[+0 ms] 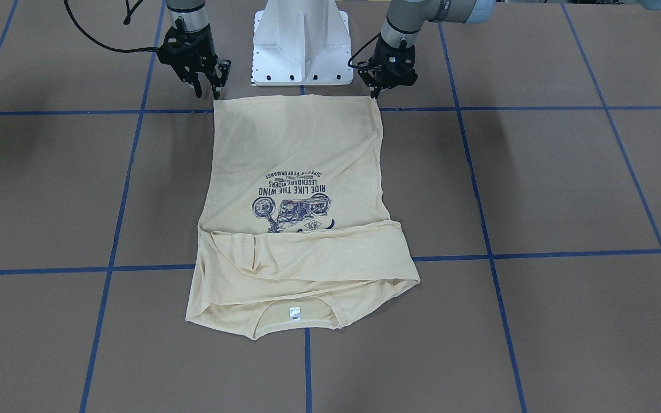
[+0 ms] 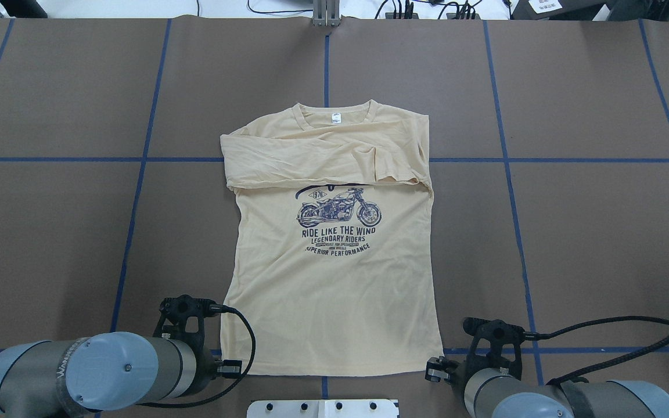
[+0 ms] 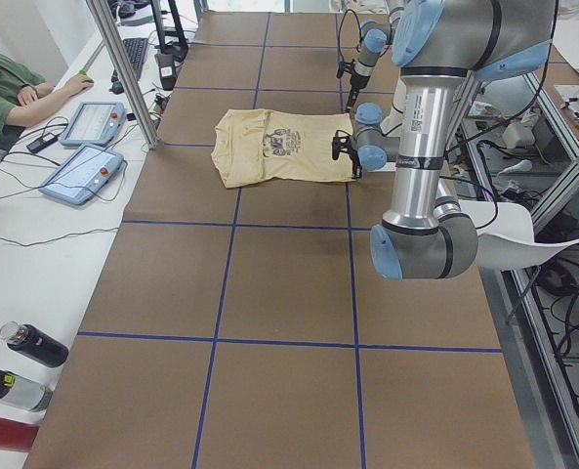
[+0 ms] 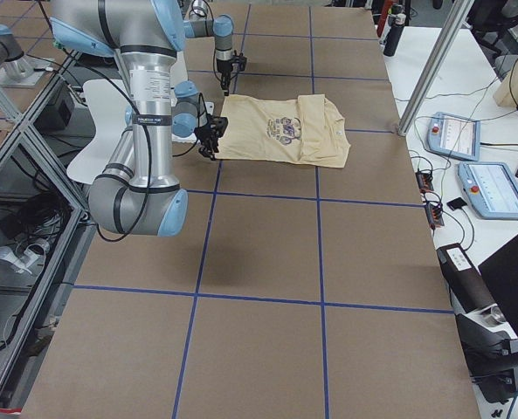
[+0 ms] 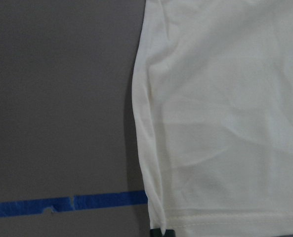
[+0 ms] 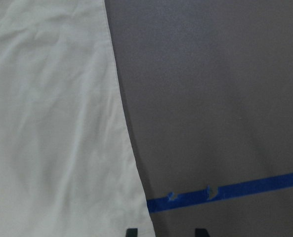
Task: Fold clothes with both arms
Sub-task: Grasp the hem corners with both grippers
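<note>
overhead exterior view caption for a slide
Left gripper and right gripper poised at the hem corners of a sleeves-folded T-shirt.

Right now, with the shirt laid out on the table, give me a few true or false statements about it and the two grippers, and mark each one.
1. The T-shirt lies with its motorcycle print facing up. True.
2. The sleeves are spread straight out to both sides. False: they are folded across the chest, just below the collar.
3. The left gripper and the right gripper are each at a corner of the hem. True.
4. The neck label is at the end of the shirt nearest the white pedestal base. False: it is at the far end, and the hem is the end by the base.
</note>
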You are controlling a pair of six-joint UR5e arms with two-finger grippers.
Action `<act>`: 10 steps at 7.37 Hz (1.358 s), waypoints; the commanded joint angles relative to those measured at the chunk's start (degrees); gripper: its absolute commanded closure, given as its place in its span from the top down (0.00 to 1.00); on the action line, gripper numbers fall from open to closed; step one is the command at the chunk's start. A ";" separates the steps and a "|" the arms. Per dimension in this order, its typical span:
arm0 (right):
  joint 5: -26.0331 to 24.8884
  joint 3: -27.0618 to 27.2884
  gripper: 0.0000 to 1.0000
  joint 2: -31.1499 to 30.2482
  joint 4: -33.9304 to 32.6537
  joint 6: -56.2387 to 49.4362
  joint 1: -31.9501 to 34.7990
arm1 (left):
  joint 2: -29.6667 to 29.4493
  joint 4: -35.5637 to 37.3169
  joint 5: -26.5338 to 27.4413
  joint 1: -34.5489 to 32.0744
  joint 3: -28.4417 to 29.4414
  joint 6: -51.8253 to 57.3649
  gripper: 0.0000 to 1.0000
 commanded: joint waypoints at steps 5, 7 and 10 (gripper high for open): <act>-4.19 -3.81 0.41 -0.01 6.60 1.30 -1.86 | 0.09 0.00 -0.01 0.00 -0.76 0.00 0.00; -4.54 -3.54 0.27 -0.01 6.60 1.30 -1.77 | 0.09 0.00 0.08 0.00 -0.76 0.00 0.00; -4.72 -3.63 0.26 -0.01 6.60 1.30 -1.77 | 0.09 0.00 -0.01 0.00 -0.76 0.00 0.00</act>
